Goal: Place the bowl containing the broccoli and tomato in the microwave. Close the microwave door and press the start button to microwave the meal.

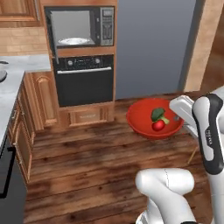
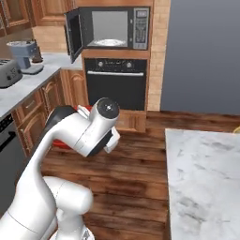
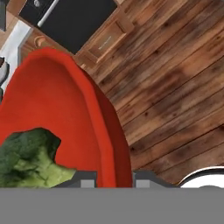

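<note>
Tool [image 3: 113,177]: clamped on bowl [image 1: 144,118] rim, one finger each side.
Bowl: held above floor, w/ broccoli [image 1: 158,115] & tomato [image 1: 158,125] inside.
Microwave [image 1: 81,28]: door [image 2: 72,33] stood open.

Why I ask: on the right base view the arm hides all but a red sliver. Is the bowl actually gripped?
Observer: Yes. In the hand view the gripper has one finger on each side of the rim of the bowl.
Operator: Is the food in it?
Observer: Yes. The left base view shows the broccoli and the tomato lying together inside the bowl, which is held in the air above the wooden floor.
</note>
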